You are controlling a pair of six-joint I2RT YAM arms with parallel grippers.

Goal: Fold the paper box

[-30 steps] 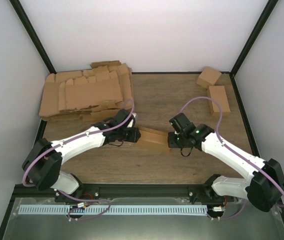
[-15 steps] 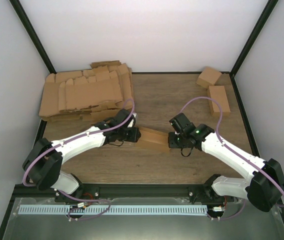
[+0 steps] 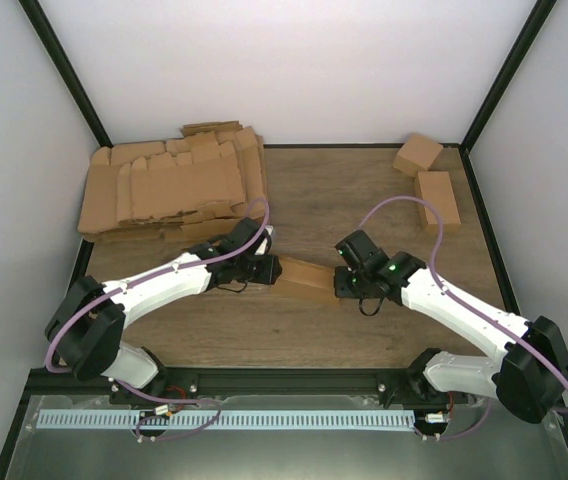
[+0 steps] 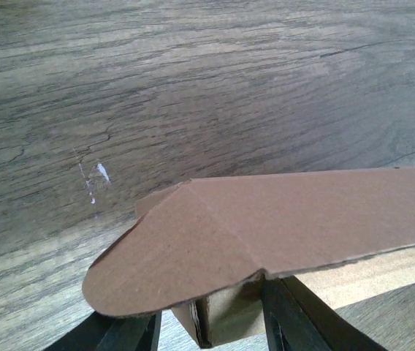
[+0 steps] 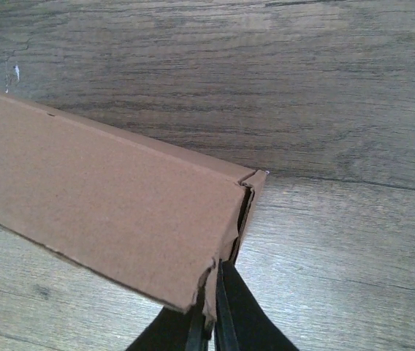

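The paper box (image 3: 306, 280) is a small oblong brown box lying on the wooden table between my two grippers. My left gripper (image 3: 264, 268) is open around its left end. In the left wrist view the fingers (image 4: 288, 318) stand on either side of the box's end wall, under a rounded lid flap (image 4: 266, 227) that hides their tips. My right gripper (image 3: 342, 285) is at the right end. In the right wrist view its jaws (image 5: 213, 322) are nearly together, pinching the edge of the box's (image 5: 98, 197) end flap.
A big pile of flat cardboard blanks (image 3: 169, 185) lies at the back left. Two folded brown boxes (image 3: 418, 153) (image 3: 437, 198) sit at the back right. Black frame posts and white walls bound the table.
My right gripper has shifted slightly down at the box's right end. The left arm and the box have hardly moved.
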